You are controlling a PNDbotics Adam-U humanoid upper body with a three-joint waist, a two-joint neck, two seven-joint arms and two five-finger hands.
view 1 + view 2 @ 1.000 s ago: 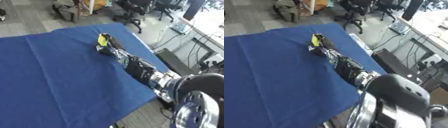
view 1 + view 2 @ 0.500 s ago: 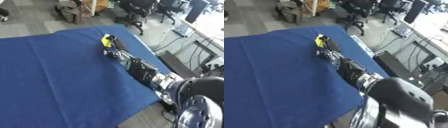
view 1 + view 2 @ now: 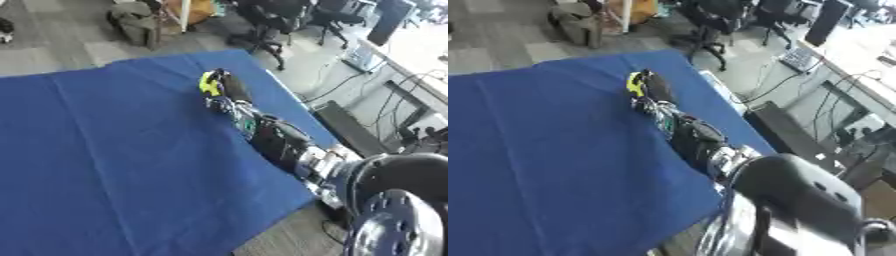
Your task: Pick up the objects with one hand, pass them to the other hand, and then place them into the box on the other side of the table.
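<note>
Near far table edge, right robot hand [image 3: 229,89], yellow object [image 3: 208,83] against its left side

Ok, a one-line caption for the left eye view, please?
Right hand reaches across the blue cloth, at a yellow object near its far edge.

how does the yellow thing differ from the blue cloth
The yellow object is small and bright; the blue cloth is dark and covers the whole table. The yellow object sits against the right hand; the cloth lies flat and creased beneath both. The hand's fingers are closing around the object.
</note>
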